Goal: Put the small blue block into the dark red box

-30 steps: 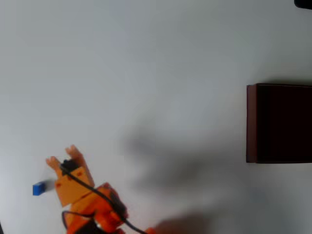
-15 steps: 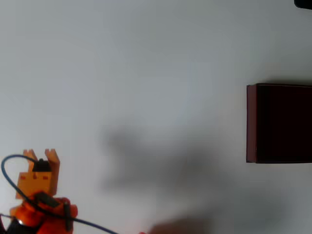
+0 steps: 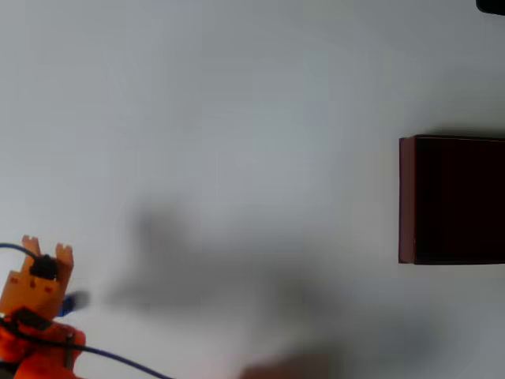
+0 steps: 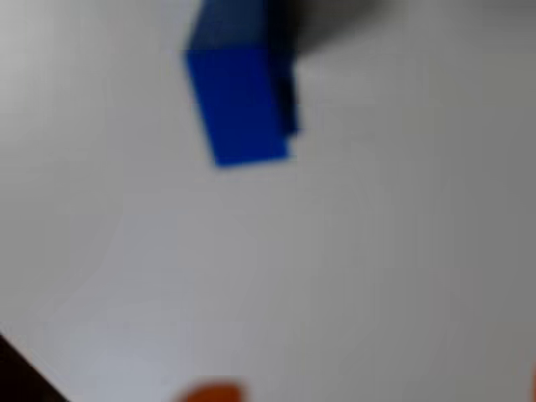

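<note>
Blue block point(image 4: 241, 100) blurred, box point(image 3: 451, 199) overhead

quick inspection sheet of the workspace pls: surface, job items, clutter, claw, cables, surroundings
Surface: plain white table, soft shadows across the lower middle of the overhead view.
Job's things: small blue block on the table, partly hidden beside the arm in the overhead view; dark red box at the right edge, apart from both, dark inside.
Clutter: nothing seen.
Claw: orange claw at lower left, over the table beside the block, not on it; partly open.
Cables: blue cable trailing from the arm toward the bottom edge.
Surroundings: dark object at the top right corner, unidentifiable.
</note>
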